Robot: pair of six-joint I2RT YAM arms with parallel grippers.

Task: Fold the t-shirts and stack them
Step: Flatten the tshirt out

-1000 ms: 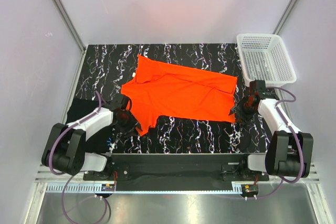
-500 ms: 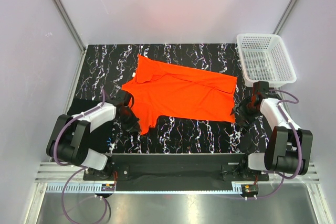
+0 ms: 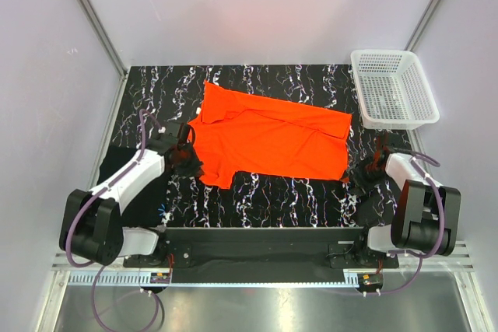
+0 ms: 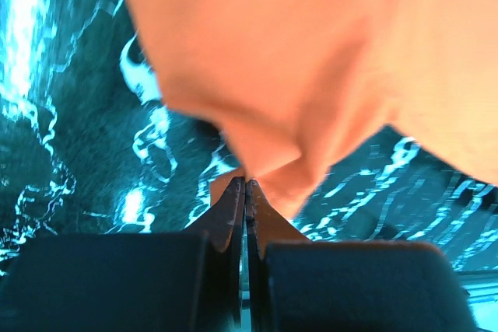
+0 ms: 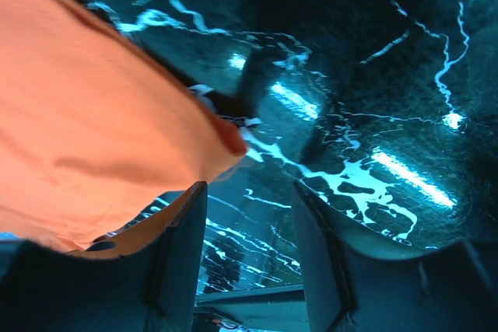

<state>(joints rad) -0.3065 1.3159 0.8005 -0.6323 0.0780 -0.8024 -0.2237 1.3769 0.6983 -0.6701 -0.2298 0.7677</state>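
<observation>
The orange-red t-shirt (image 3: 268, 141) lies spread across the middle of the black marbled mat (image 3: 272, 192). My left gripper (image 3: 189, 162) is at its near left corner. In the left wrist view the jaws of the left gripper (image 4: 243, 182) are pressed together, with a bunched fold of the shirt (image 4: 311, 75) pinched at their tips. My right gripper (image 3: 372, 172) sits low on the mat just right of the shirt's near right corner. In the right wrist view the right gripper (image 5: 247, 192) is open, and the shirt's corner (image 5: 101, 130) lies beside its left finger. A black folded t-shirt (image 3: 113, 165) lies at the left under my left arm.
A white mesh basket (image 3: 381, 53) stands at the back right corner, just beyond the right arm. Bright walls close in the mat on the left, back and right. The arm bases and a black rail run along the near edge.
My left gripper has shut on the shirt's near left flap and drawn it up and away from the near edge. The right gripper came down and a little nearer, off the shirt's corner.
</observation>
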